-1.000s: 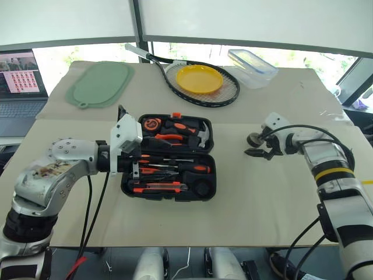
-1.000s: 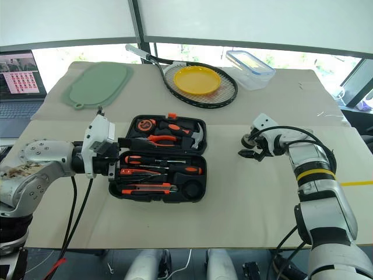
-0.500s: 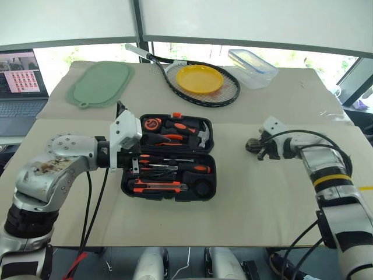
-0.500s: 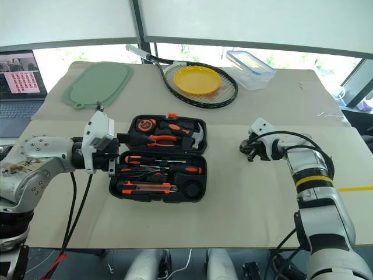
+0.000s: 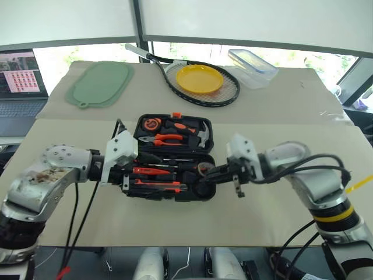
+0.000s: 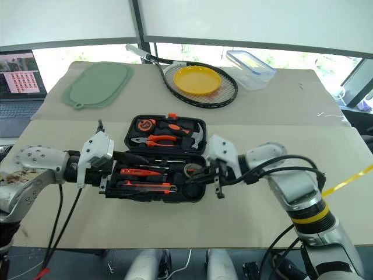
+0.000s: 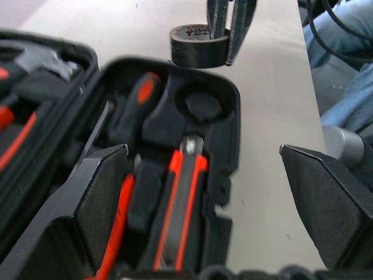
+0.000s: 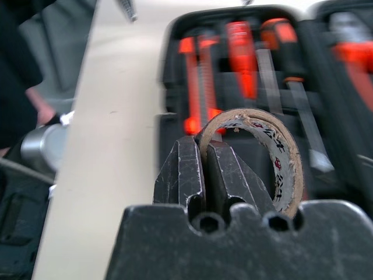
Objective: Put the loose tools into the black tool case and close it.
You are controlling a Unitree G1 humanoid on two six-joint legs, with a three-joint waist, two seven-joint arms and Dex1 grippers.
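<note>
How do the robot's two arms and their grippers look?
Both arms are silver-grey metal with black joints and loose black cables. The right arm has a yellow band. Each wrist carries a white block. The left gripper and right gripper have black fingers.

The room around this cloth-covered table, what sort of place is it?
Probably an office or lab test bench by windows: an open grey laptop beside the table, a black plastic tool case, and an unrelated black-framed racket.

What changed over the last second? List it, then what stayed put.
The right gripper closed on the tape roll, lifted it off the table on the right and swung it left to the tool case, near its round slot. The left gripper dropped slightly, still open at the case's left edge. The case, racket and plate stayed put.
</note>
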